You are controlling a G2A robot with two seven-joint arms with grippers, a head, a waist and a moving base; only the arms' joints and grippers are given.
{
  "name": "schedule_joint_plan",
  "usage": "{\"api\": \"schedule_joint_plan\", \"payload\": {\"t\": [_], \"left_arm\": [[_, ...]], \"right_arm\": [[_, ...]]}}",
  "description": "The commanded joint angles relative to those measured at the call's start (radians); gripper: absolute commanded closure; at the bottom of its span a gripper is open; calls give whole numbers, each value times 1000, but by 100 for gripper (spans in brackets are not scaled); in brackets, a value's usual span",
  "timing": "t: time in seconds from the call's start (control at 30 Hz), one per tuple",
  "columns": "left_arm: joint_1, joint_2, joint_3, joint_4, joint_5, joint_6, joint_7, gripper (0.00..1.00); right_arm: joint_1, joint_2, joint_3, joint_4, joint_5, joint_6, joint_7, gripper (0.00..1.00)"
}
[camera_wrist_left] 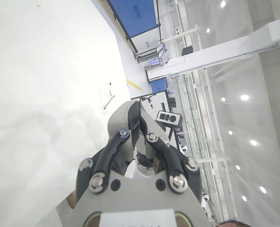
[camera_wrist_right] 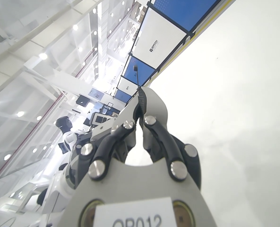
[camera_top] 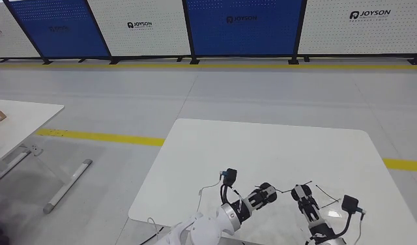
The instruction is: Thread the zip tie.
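Pinched the black plastic zip tie [camera_wrist_right: 137, 77] in the right claw [camera_wrist_right: 140, 90], head poking out, over the white table [camera_top: 260, 147]. Pressed the left claw [camera_wrist_left: 140, 103] together; could not tell on what. Risked missing the head slot through misalignment, or buckling the limp strap.

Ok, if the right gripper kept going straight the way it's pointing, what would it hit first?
Nothing visible: beyond the right gripper and the zip tie it pinches, the way looks free over the white table, though depth is unclear.
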Motion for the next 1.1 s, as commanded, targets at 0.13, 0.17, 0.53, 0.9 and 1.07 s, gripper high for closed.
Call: {"api": "schedule_joint_plan", "payload": {"t": [0.13,0.17,0.53,0.9,1.07], "left_arm": [[-7,-2,9,5,14,24,-13,100],[-8,-2,10,5,14,25,-13,100],[-11,-6,12,9,8,30,-11,80],[-34,-15,31,29,10,47,-12,79],[-41,-19,41,35,14,53,-7,83]], "right_arm": [[-5,1,2,-5,-11,4,-6,100],[-5,0,1,-6,-15,5,-8,100],[-8,-1,-8,-10,-55,14,-45,100],[-3,-2,-15,-12,-64,18,-48,100],[-6,-2,-16,-17,-66,16,-52,100]]}}
